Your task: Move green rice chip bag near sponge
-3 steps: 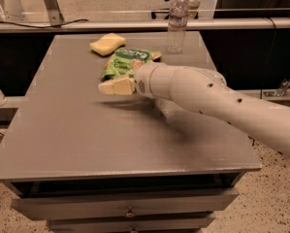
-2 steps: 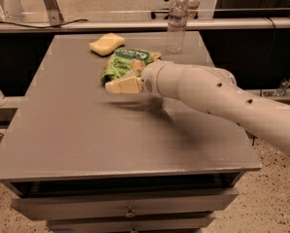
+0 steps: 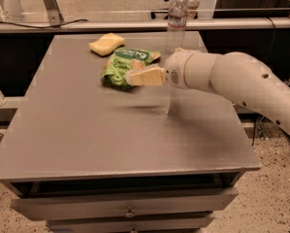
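green rice chip bag (image 3: pixel 126 64) is lying crumpled on the table (image 3: pixel 86 130), right at the tip of the gripper (image 3: pixel 134 77). From the camera view the gripper is open, not clamped on the bag's edge. The sponge (image 3: pixel 107 43) sits just past the bag, up and left of the gripper, so I'd say you're basically there. A water bottle (image 3: pixel 176 13) stands behind the wrist, so mind it when backing out.

Setting: robot test lab or workshop.
Evidence: grey worktable (image 3: pixel 110 144) with drawers (image 3: pixel 130 208); speckled floor (image 3: pixel 275 198); metal rail (image 3: pixel 86 26) behind.
Gripper (image 3: pixel 132 77): above the table's far half.
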Tool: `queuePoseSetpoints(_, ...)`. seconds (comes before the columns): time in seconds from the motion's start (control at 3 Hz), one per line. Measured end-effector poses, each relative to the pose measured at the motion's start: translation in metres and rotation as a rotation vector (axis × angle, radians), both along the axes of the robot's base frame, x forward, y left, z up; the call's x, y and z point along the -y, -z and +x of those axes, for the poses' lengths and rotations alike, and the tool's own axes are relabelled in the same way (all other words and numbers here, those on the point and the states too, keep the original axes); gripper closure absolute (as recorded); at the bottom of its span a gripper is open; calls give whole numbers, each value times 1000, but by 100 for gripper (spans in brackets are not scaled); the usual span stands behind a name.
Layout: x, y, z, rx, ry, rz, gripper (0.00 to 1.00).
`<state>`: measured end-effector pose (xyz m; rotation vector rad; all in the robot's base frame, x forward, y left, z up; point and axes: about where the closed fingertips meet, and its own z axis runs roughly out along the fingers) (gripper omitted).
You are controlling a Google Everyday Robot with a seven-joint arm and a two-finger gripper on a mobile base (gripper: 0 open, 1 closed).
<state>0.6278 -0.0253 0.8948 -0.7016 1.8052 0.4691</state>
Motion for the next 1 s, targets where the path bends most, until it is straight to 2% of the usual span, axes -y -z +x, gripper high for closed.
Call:
queuePoseSetpoints(0.33,23,-38,-9,61,-86,37,0)
queuePoseSetpoints(0.67,49,-76,-17,154,-198,21,0)
queuePoseSetpoints(1.0,49,-74,-27,165,-261,-38,0)
